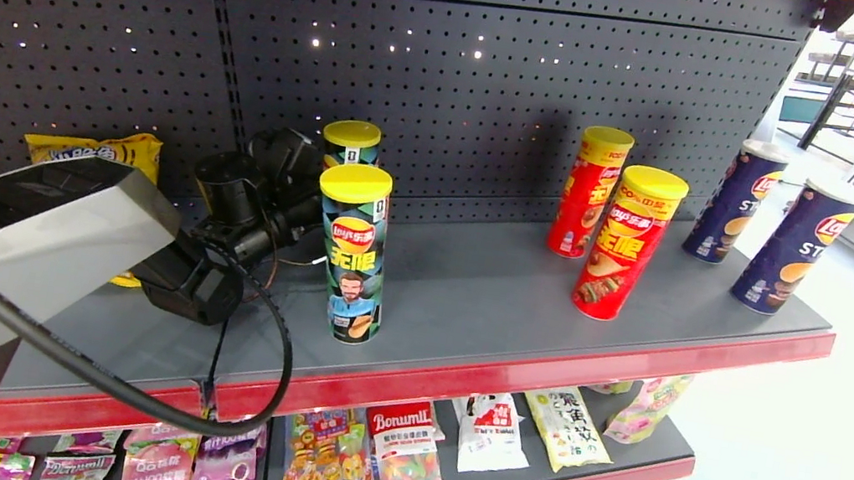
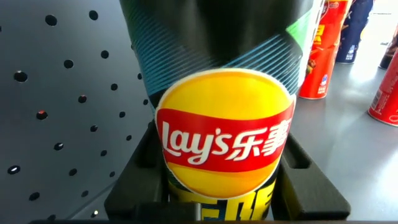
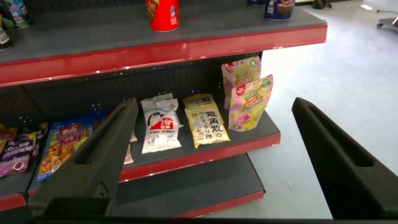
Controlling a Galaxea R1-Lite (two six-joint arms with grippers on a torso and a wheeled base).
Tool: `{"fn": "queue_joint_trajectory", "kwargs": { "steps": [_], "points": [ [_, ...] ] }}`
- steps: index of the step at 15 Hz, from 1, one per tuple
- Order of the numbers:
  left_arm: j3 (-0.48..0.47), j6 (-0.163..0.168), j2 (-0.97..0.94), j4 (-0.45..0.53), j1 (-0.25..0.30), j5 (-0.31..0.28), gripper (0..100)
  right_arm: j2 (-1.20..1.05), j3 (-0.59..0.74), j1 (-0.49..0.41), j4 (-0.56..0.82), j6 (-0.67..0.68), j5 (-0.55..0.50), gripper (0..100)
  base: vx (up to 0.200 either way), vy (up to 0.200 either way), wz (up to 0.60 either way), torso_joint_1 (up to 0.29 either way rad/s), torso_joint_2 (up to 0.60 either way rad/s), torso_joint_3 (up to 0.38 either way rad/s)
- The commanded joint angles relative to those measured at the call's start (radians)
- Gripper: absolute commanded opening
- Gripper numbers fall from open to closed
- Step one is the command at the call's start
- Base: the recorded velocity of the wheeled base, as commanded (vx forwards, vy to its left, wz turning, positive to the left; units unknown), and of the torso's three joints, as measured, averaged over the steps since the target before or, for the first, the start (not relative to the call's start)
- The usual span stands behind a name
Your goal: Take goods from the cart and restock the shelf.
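Two dark teal chip cans with yellow lids stand on the grey upper shelf (image 1: 484,308). The front can (image 1: 350,254) stands free. The rear can (image 1: 351,142) is close to the pegboard, and my left gripper (image 1: 320,165) is at it. In the left wrist view this can (image 2: 224,124) sits between the black fingers (image 2: 140,180), which are opening to release it. My right gripper (image 3: 214,109) is open with nothing in it, lower down in front of the snack-bag shelves.
Two red cans (image 1: 616,218) and two dark blue cans (image 1: 768,223) stand farther right on the same shelf. A yellow bag (image 1: 98,148) leans at the back left. Snack bags (image 1: 404,448) line the lower shelf. There is bare shelf between the teal and red cans.
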Motion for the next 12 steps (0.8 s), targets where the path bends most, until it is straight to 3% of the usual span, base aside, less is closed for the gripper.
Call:
{"fn": "queue_joint_trajectory", "kwargs": {
  "steps": [1, 12],
  "points": [
    [-0.001, 0.000, 0.000, 0.007, -0.001, -0.001, 100, 0.001, 0.000, 0.000, 0.000, 0.000, 0.000, 100, 0.000, 0.000, 0.00, 0.000, 0.00, 0.000],
    [0.065, 0.001, -0.095, 0.061, 0.019, -0.009, 100, 0.001, 0.000, 0.000, 0.000, 0.000, 0.000, 100, 0.000, 0.000, 0.00, 0.000, 0.00, 0.000]
  ]
}}
